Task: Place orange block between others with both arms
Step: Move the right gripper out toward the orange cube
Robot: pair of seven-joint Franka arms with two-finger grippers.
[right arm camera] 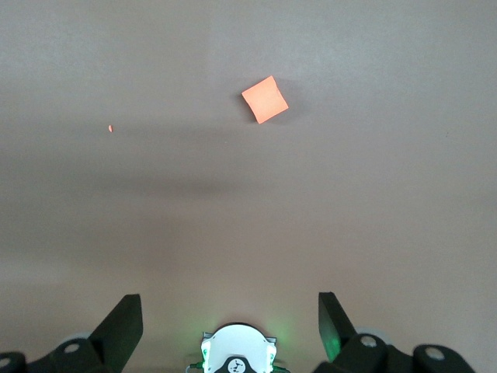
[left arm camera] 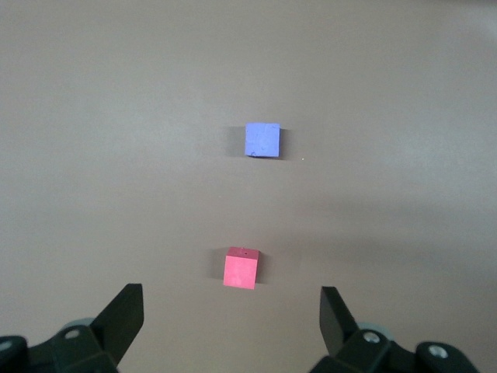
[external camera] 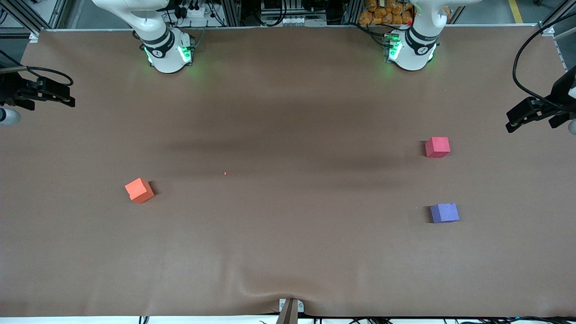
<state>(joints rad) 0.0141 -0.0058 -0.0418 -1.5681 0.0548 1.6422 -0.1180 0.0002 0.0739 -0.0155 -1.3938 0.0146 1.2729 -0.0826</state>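
Note:
The orange block [external camera: 139, 190] [right arm camera: 265, 99] lies turned at an angle on the brown table [external camera: 288, 252], toward the right arm's end. The others sit toward the left arm's end: a red-pink cube [external camera: 437, 147] [left arm camera: 241, 268] and a purple cube [external camera: 444, 213] [left arm camera: 262, 141], the purple one nearer the front camera, with a bare gap between them. My right gripper [external camera: 67, 98] [right arm camera: 230, 307] hangs open and empty high over its end of the table. Over the other end, my left gripper [external camera: 512, 120] [left arm camera: 231, 301] is open and empty too.
A tiny orange crumb [external camera: 225, 173] [right arm camera: 109, 128] lies near the table's middle. The arms' green-lit bases [external camera: 167, 53] [external camera: 410, 50] stand along the edge farthest from the front camera. A metal bracket [external camera: 290, 308] sits at the table's nearest edge.

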